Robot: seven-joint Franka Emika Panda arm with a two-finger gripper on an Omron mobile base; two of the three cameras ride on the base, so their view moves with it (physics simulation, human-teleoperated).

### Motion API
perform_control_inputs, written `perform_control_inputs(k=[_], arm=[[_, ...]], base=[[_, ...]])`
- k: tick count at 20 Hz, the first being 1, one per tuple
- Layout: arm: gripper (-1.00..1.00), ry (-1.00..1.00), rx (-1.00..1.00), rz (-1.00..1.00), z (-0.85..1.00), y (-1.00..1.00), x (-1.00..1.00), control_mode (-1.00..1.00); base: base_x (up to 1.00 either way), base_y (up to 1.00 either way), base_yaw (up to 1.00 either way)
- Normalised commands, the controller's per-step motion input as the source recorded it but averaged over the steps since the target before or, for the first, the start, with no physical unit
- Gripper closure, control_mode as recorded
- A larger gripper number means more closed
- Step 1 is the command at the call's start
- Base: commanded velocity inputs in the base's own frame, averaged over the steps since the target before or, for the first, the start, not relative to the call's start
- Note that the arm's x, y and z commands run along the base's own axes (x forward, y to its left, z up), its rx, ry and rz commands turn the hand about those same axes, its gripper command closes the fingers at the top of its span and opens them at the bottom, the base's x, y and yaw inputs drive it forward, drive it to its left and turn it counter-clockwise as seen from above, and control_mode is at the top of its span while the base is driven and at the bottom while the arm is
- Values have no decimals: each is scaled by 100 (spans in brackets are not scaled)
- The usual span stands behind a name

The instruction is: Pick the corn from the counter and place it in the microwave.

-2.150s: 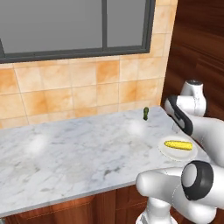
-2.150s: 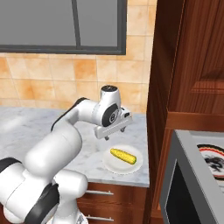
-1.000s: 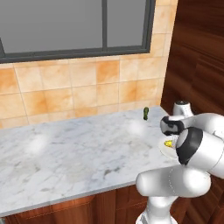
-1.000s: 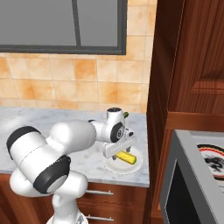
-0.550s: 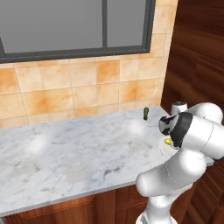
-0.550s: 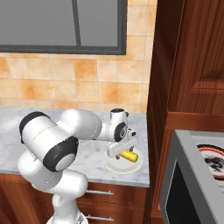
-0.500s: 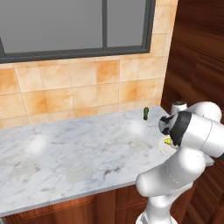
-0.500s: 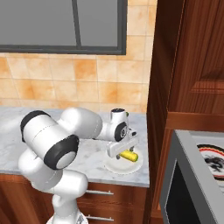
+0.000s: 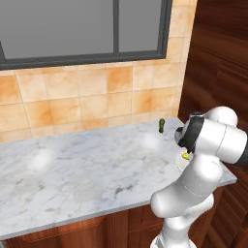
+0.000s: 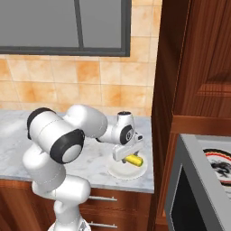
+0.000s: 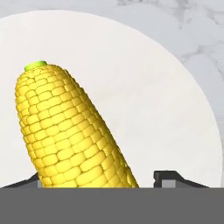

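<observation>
Lowered since two seconds ago, when it hung clear above the plate, the gripper [image 10: 129, 158] now sits down over the corn [image 10: 134, 159], which lies on a white plate [image 10: 118, 172] on the counter [image 9: 97, 169]. From the hand camera the cob [image 11: 70, 135] runs up between the two fingertips [image 11: 168, 177], one tip either side of its near end with bare plate showing beside it; the jaws look spread and not yet clenched, though the grey band hides their contact points, so that is a cautious reading. The grasp is the step in hand. Next, by the look of it, the fingers must close across the cob's width before any lift. Beyond the gripper, by the tiled wall, stands a small green vegetable [image 9: 162, 125], well apart. The microwave [image 10: 198, 189] waits off to the gripper's right, door open, beyond a dark wooden cabinet [image 10: 169, 113] whose side panel stands between plate and oven and will need clearing.
</observation>
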Motion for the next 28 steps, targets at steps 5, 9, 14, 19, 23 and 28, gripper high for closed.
perform_control_inputs(k=[5, 9, 14, 19, 23, 28], arm=[[100, -3, 3, 6, 23, 6, -35, -100], [100, -3, 0, 0, 93, 92, -16, -100], [100, 0, 0, -13, 96, 100, -26, -100], [100, -2, 5, -31, 86, 84, -65, -100], [100, 0, 5, -36, 51, 79, -77, -100], [100, -4, 0, -38, 46, 82, -82, -100]], base=[[0, 0, 0], [0, 0, 0], [0, 0, 0], [0, 0, 0], [0, 0, 0], [0, 0, 0]])
